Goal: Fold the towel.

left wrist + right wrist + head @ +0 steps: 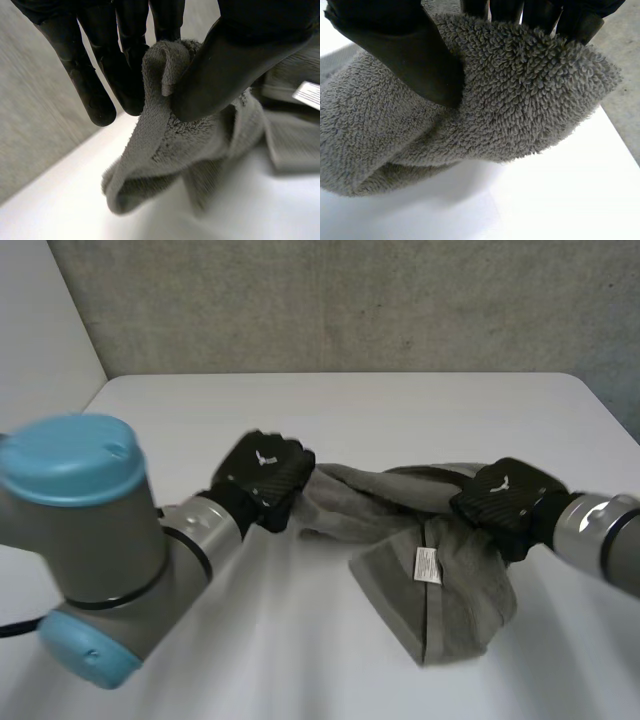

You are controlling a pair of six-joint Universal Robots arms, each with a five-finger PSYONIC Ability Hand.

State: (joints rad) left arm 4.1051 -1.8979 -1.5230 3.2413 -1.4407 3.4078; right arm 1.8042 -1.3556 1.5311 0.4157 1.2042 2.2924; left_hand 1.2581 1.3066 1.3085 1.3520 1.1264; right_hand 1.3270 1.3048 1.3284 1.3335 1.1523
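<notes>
The left arm (90,540), its light-blue cap large at the lower left of the head view, reaches toward the frame's centre. There the left hand (262,478) sits at the left end of the grey towel (440,590). The right hand (505,502) sits at the towel's right end, right of centre. Between them the towel's upper edge runs bunched, roughly left to right across the white counter (300,410), so its long axis lies along the line joining the two hands. The bulk slumps toward the lower frame beneath the right hand, the nearer of the two, with a white label (428,565) facing up. In the left wrist view the left thumb (220,75) pinches a raised fold against the fingers (95,95), so that hand grips the towel. In the right wrist view the right thumb (415,55) likewise clamps thick pile against its fingers. The coming move, I judge, turns on drawing the hands apart along that axis to pull the edge straight.
</notes>
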